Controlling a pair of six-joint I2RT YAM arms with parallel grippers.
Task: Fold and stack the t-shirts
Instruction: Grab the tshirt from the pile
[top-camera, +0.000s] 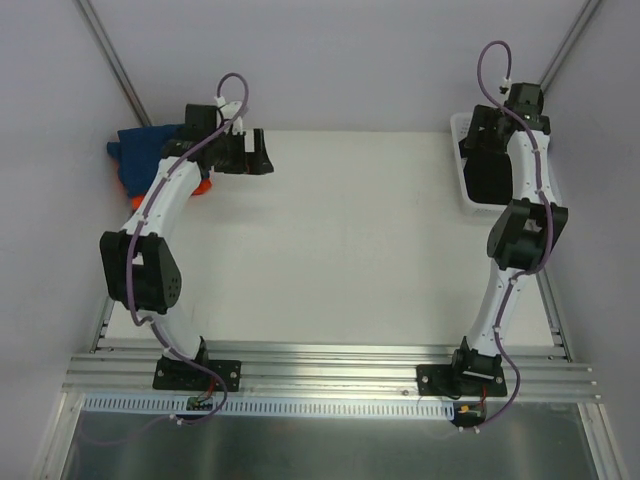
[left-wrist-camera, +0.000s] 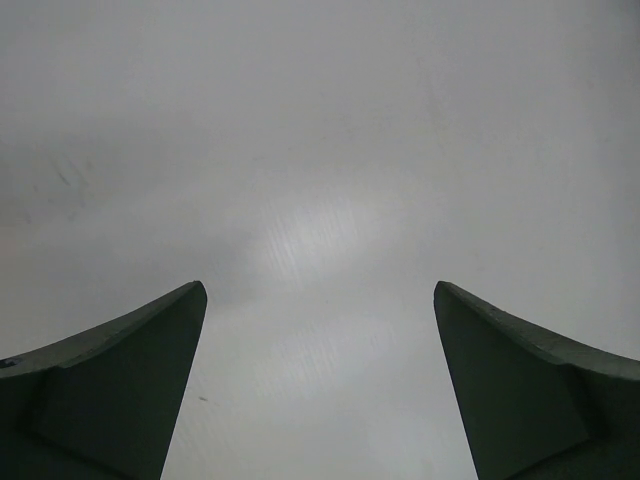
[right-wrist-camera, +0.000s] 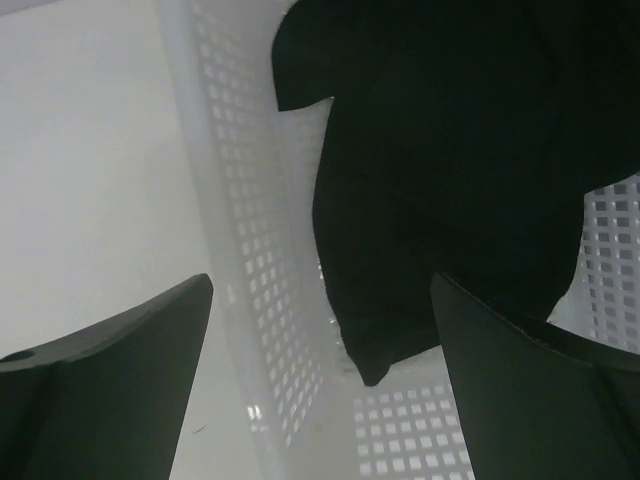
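Fetching looks to be in hand: the right gripper (right-wrist-camera: 320, 390), wide open and empty, hangs over the black shirt (right-wrist-camera: 450, 150) in the far-right basket (right-wrist-camera: 250, 250) and must drop and pinch it; the left gripper (left-wrist-camera: 320, 385), likewise open and empty, faces the desk (top-camera: 350, 250) near the far-left blue shirt (top-camera: 140, 150) and orange shirt (top-camera: 203, 187).

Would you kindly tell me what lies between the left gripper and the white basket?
Only bare table, as the top view shows, from the left gripper to the white basket.
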